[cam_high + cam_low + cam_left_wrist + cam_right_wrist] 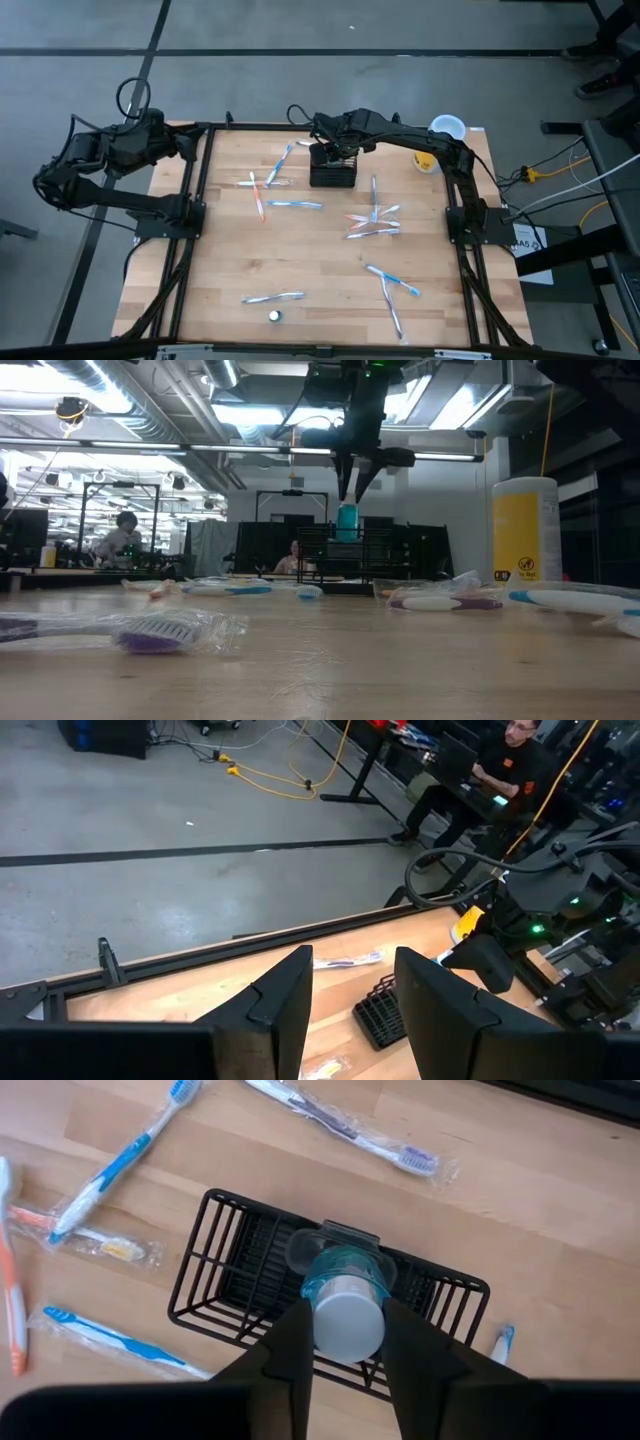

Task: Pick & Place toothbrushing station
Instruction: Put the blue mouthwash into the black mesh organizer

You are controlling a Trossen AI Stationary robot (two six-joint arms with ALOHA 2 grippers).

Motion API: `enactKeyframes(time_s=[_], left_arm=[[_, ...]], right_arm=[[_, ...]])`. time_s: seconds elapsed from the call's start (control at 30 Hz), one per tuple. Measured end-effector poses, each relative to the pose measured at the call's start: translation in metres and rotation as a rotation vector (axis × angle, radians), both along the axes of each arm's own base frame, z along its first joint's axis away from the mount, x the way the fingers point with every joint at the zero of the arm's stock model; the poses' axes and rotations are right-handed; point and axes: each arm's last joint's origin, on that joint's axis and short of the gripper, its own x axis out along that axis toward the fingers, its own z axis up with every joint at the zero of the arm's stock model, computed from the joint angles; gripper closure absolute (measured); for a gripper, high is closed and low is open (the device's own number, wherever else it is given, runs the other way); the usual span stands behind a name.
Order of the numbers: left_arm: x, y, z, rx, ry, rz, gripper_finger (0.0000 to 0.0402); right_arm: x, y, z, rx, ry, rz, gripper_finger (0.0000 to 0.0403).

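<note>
The wooden table point(320, 270) carries many scattered toothbrushes, most in clear wrappers. The right arm reaches from its base at the table's right edge across the far side, bending so that the right gripper point(335, 152) hangs pointing down directly above the toothbrushing station point(333, 172), a low black wire-mesh caddy standing near the table's far edge at the middle. The left arm is folded back at the table's far left corner, its left gripper point(352, 1010) held off the table with the fingers parted and nothing between them. The right wrist view looks straight down into the caddy point(330, 1295) and shows what the high view does not: the right gripper point(345, 1342) has its two fingers pressed on either side of a small tube with a teal collar and a white cap point(345, 1315), poised over the caddy's open top. The low view shows that teal item point(347, 520) hanging just below the fingertips, above the caddy's rim, and a yellow canister point(524, 530) at the right. A seated person point(495, 770) appears beyond the table in the left wrist view.
</note>
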Motion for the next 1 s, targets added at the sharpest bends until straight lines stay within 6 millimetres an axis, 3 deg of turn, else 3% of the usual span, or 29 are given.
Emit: enactKeyframes(time_s=[0.13,0.53,0.8,1.0], left_arm=[[0.0,0.0,0.0,0.0,-0.001,0.001,0.0263],[0.0,0.0,0.0,0.0,-0.001,0.0,0.0263],[0.0,0.0,0.0,0.0,-0.001,0.0,0.0263],[0.0,0.0,0.0,0.0,-0.001,0.0,0.0263]], right_arm=[[0.0,0.0,0.0,-0.005,0.001,-0.002,0.0283],[0.002,-0.001,0.001,-0.015,-0.016,0.024,0.028],[0.003,0.001,-0.018,0.04,-0.014,0.038,0.0272],[0.008,0.003,-0.02,0.026,-0.051,0.052,0.0271]])
